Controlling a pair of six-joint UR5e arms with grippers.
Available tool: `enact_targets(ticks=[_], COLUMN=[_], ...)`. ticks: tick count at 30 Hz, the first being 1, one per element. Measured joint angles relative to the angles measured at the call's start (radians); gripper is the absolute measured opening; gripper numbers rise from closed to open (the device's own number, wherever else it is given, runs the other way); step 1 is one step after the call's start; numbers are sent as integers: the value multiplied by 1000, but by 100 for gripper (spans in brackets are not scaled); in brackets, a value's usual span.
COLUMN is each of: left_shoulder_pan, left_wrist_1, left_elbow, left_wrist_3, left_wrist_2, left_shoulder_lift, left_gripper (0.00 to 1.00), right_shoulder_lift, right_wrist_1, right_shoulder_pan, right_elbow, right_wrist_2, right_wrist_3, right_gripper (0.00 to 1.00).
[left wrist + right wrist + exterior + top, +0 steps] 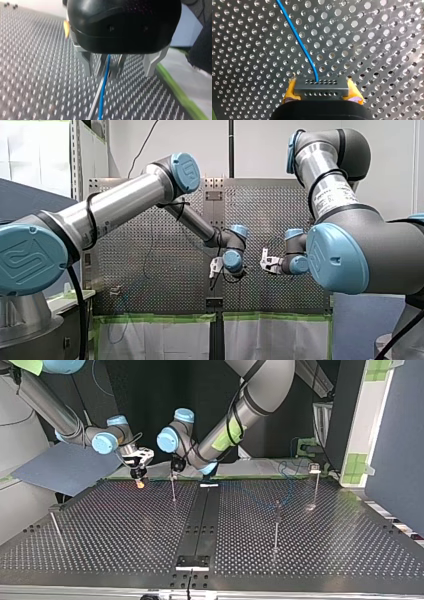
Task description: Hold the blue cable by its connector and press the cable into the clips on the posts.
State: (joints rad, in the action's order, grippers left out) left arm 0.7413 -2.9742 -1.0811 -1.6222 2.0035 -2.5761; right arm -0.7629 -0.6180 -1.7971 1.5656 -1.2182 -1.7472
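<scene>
My right claw (322,90) is clenched on the grey connector (321,85), its yellow pads (290,91) pressed against the block's two ends so that the connector sits crosswise between them, its rows of small holes facing away from the claw. The blue cable (298,37) leaves the middle of the connector's far face. It curves slightly just ahead of the claw, then runs straight on over the perforated surface (374,37). The claw hangs a little above the surface, and the connector does not touch it. My left claw (110,67) hangs close beside the right one. The same blue cable comes out from beneath its black body and runs on directly ahead of it, just beside a thin metal post (96,97) that stands under this claw. Cable and post lie so close there that I cannot tell whether they touch, but this claw is open. In the view from across the surface, the other posts (276,527) stand well apart from both claws.
</scene>
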Motion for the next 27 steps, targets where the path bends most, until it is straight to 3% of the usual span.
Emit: enact_targets(ticks=[13, 27], left_shoulder_pan=[24, 37], left_wrist_1=[72, 145], left_elbow=[-111, -120], left_wrist_3=[-19, -49], left_wrist_2=[10, 23], left_shoulder_lift=[32, 32], left_gripper=[100, 100], right_shoulder_lift=[0, 0], right_wrist_1=[10, 14], right_shoulder_pan=[0, 3], right_elbow=[0, 0], right_wrist_2=[10, 13], right_wrist_3=[1, 1], right_gripper=[0, 0])
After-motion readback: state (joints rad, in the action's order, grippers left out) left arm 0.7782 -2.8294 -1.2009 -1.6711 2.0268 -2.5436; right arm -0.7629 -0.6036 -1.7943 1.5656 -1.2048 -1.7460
